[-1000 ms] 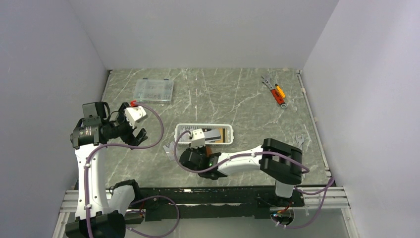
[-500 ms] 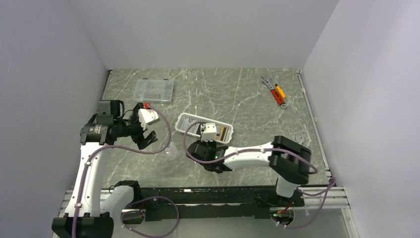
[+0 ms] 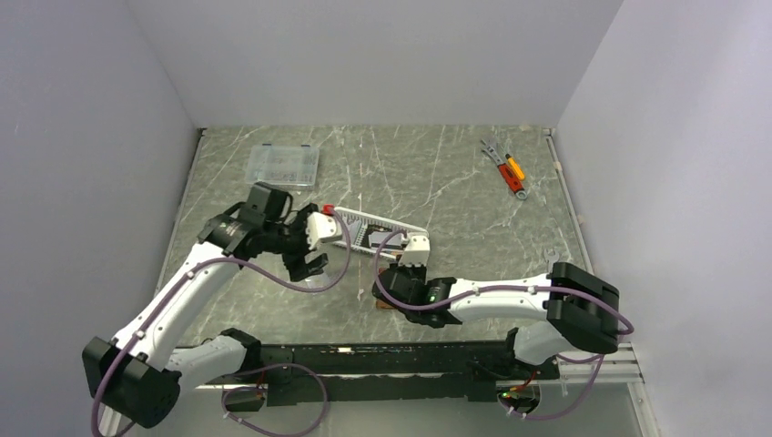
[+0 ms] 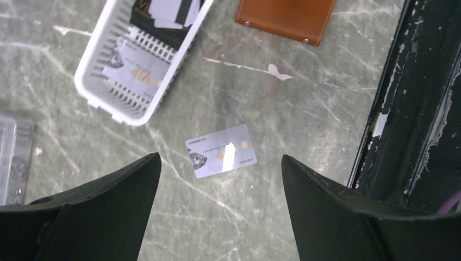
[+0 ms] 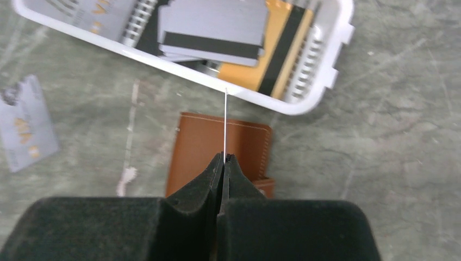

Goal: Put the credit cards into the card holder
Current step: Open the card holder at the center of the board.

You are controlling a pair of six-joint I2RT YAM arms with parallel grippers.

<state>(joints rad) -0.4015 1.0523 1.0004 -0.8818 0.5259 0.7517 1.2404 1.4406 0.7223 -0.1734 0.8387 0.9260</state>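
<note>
My right gripper [image 5: 223, 157] is shut on a thin credit card [image 5: 225, 119] held edge-on, which shows only as a white line. Right under it lies the closed brown card holder [image 5: 201, 147], also seen at the top of the left wrist view as the card holder [image 4: 285, 19]. A grey credit card [image 4: 222, 157] lies flat on the table, straight below my open, empty left gripper [image 4: 220, 163]. Several more cards lie in the white basket [image 5: 321, 81], among them a grey striped card [image 5: 217, 27] and an orange-gold card [image 5: 282, 54].
The white basket [image 3: 401, 226] sits tilted mid-table between the two arms. A clear compartment box [image 3: 283, 165] stands at the back left, and hand tools [image 3: 506, 167] lie at the back right. The black rail [image 4: 413, 109] runs along the near edge.
My left arm has swung right and forward until it hangs over the loose grey card, its jaws closing slightly. The right gripper has moved right, and the basket has shifted back and turned.
</note>
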